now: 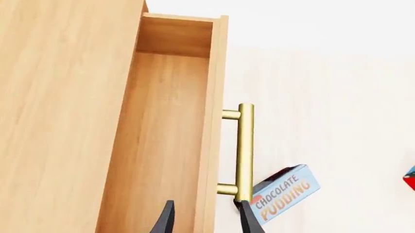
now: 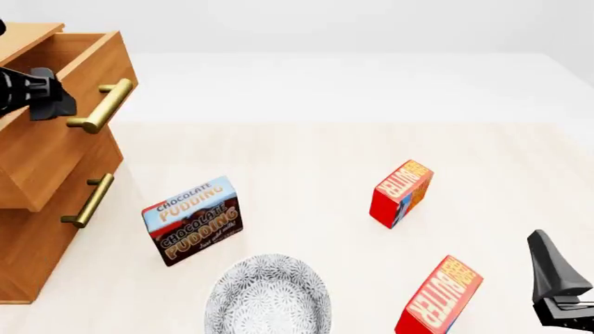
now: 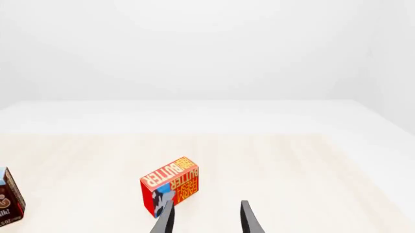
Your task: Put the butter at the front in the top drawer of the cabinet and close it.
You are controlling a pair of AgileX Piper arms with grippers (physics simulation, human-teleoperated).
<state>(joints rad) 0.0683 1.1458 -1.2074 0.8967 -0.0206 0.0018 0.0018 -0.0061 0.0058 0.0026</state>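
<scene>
A small red box with orange face lettered "BUTTER" [image 2: 438, 298] stands upright at the table's near edge, at about five o'clock in the front view. An identical red butter box [image 2: 401, 193] stands beyond it at three o'clock. The right gripper [image 3: 204, 217] hovers nearby, jaws apart, empty. A brown-and-blue "CHOCOLATE PUDDING" box [image 2: 192, 220] stands at eight o'clock, a speckled grey plate [image 2: 267, 296] nearer. At ten o'clock, the light-brown wooden cabinet's [image 2: 33, 229] top drawer [image 1: 170, 141] is pulled out; the left gripper [image 1: 206, 218] straddles its front panel, jaws spread.
</scene>
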